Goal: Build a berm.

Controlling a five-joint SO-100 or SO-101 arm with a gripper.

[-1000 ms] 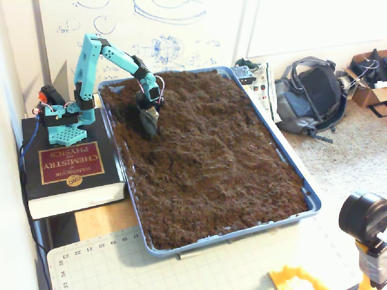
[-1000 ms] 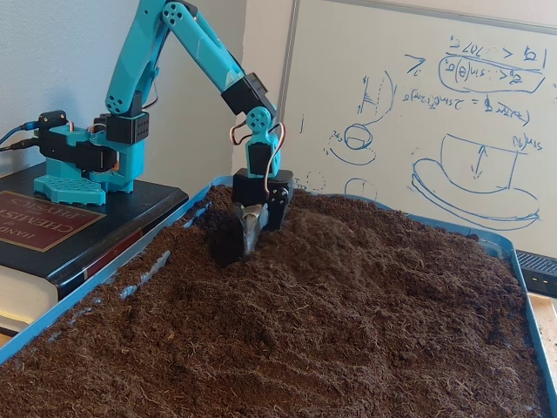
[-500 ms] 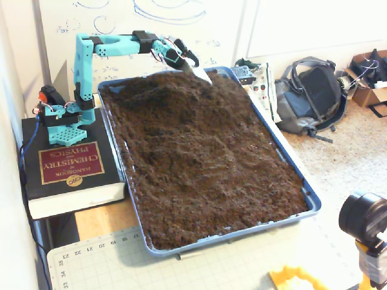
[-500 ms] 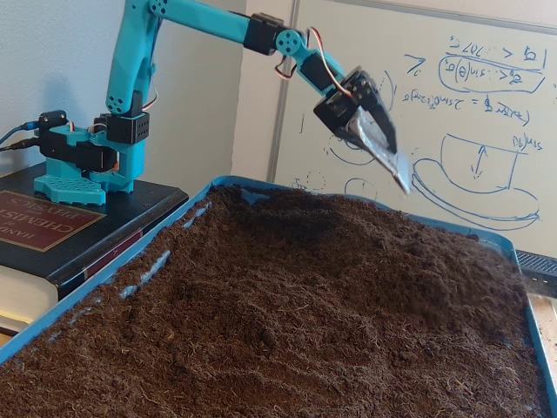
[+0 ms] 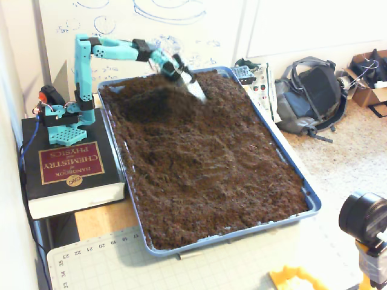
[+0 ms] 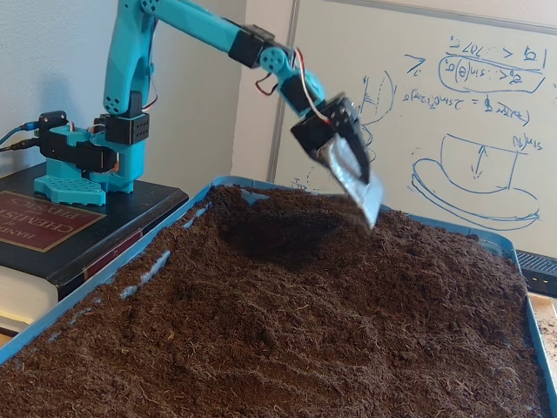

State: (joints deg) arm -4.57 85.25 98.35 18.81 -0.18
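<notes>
A blue tray (image 5: 284,158) is filled with loose dark brown soil. At its far end the soil rises into a low mound, the berm (image 5: 213,90) (image 6: 418,252). Left of it, in both fixed views, lies a darker hollow (image 5: 145,103) (image 6: 278,235). The teal arm reaches over that far end. Its gripper (image 5: 197,92) (image 6: 367,198), holding a silver blade-like tip, hangs just above the soil and tilts downward. The jaws look shut with the silver blade held between them, and the tip is clear of the surface.
The arm's base stands on a thick black chemistry handbook (image 5: 69,169) left of the tray. A backpack (image 5: 308,96) and boxes lie on the floor to the right. A cutting mat (image 5: 109,260) and a black camera (image 5: 363,217) sit at the near edge. A whiteboard stands behind.
The gripper rose out of the soil near the far left corner and swung right above the far end. It has since dropped lower and tilted steeper toward the mound.
</notes>
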